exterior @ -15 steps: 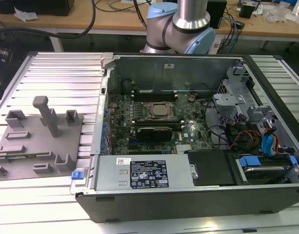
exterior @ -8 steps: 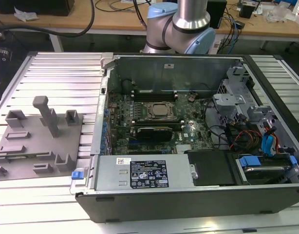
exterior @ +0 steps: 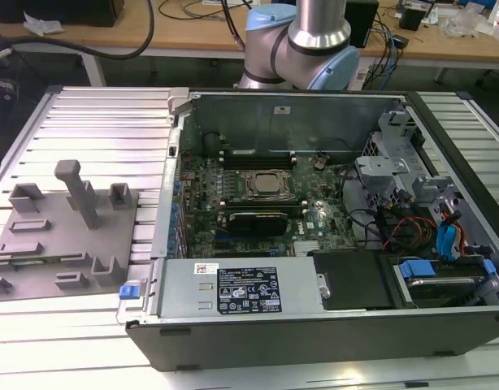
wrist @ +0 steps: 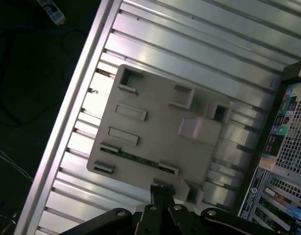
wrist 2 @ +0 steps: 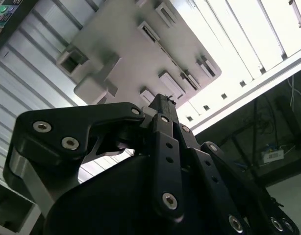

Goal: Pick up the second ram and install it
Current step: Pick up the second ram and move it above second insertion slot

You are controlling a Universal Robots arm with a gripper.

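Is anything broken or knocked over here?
Nothing stands out. The green ram lies straight in its holder on the grey tray, and the open computer looks tidy inside.

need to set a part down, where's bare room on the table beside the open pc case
Bare slotted table lies between the grey fixture plate and the table's far edge, and another strip runs before the plate at the exterior view's bottom left. Crowded: the plate, with holders and the ram stick, and the case interior.
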